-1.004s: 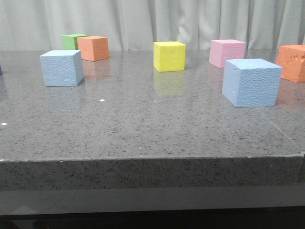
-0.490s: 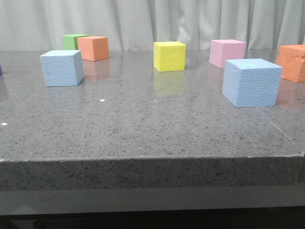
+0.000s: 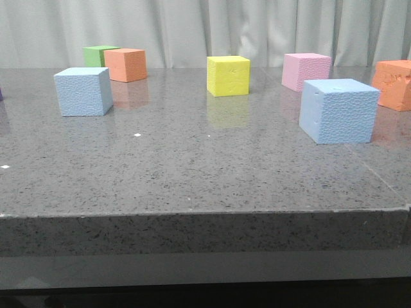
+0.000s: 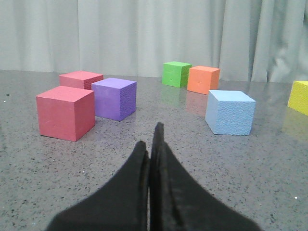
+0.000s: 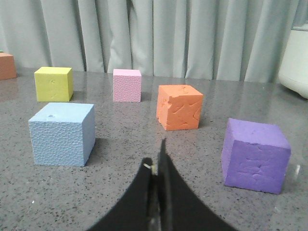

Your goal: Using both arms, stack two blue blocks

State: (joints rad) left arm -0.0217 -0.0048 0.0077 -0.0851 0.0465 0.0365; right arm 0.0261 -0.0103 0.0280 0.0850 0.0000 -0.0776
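Two sky-blue blocks rest on the grey stone table. One blue block (image 3: pixel 83 91) sits at the left; the left wrist view shows it (image 4: pixel 229 112) ahead of and to one side of my left gripper (image 4: pixel 150 139), which is shut with nothing in it. The other blue block (image 3: pixel 338 110) sits at the right, closer to the front; in the right wrist view it (image 5: pixel 62 133) lies off to the side of my right gripper (image 5: pixel 155 156), also shut and empty. Neither gripper appears in the front view.
A yellow cube (image 3: pixel 228 75), a pink cube (image 3: pixel 306 70), orange cubes (image 3: pixel 125 64) (image 3: pixel 393 84) and a green cube (image 3: pixel 97 55) stand farther back. Near the left gripper are two red cubes (image 4: pixel 65 111) and a purple cube (image 4: pixel 114 98). Another purple cube (image 5: pixel 255 155) sits by the right gripper.
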